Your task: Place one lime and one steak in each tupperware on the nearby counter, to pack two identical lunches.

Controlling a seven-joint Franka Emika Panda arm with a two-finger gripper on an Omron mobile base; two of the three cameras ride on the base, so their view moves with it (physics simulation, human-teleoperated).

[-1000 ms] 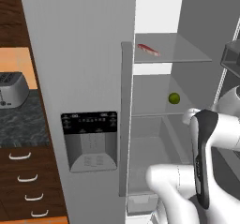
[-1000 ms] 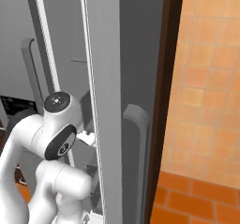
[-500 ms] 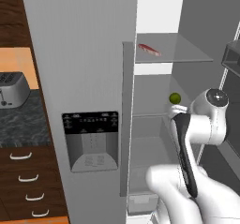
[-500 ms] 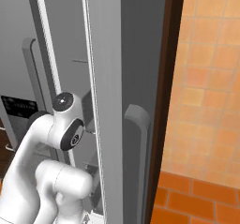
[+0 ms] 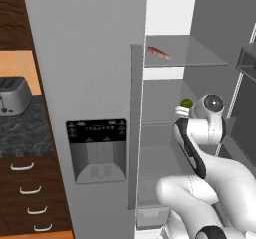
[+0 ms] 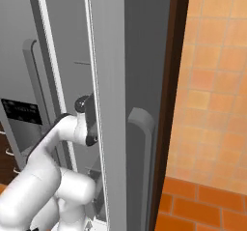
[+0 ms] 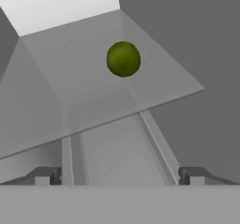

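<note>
- From the hand view, I have open air between my spread fingertips (image 7: 47,176) and the lime (image 7: 123,59); nothing lies on the glass shelf (image 7: 154,85) around it.
- The shelf's front edge runs across my line of approach, below the lime.
- In the left base view, the fridge door (image 5: 90,83) edge and its handle (image 5: 134,128) wall off my left side.
- The upper shelf (image 5: 195,58), carrying the steak (image 5: 159,52), caps the room overhead.
- An open door (image 5: 247,108) hems in the right.

The scene is evenly and softly lit, with no glare or hard shadows seen. The fridge interior (image 5: 200,133) is shaded grey, its back wall rendered bright white. Edges are slightly soft; no distortion is noted.
</note>
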